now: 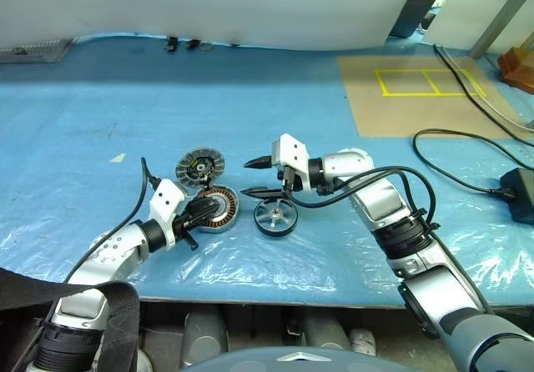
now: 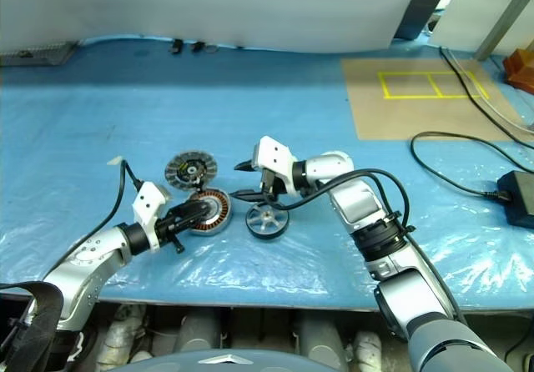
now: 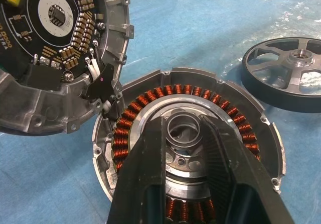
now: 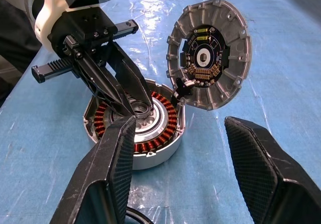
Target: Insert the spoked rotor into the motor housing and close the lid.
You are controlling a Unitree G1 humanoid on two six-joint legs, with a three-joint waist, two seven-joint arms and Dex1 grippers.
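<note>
Near the bench's front edge, the left tool (image 4: 128,103) pinches the motor housing (image 1: 219,208) by its centre hub; the lid (image 1: 200,168) stands hinged open. The right tool (image 1: 260,178), released, hovers above the spoked rotor (image 1: 275,217). Grip the rim squarely and keep it level.

motor housing (image 3: 150,118): near rim and part of the pale centre are covered by the left gripper's fingers (image 3: 150,184)
lid (image 3: 55,48): cut off by the left wrist picture's edge
spoked rotor (image 3: 288,73): cropped at the left wrist picture's edge; a sliver is seen between the right gripper's fingers (image 4: 108,184)
lid print: too small to be read
</note>
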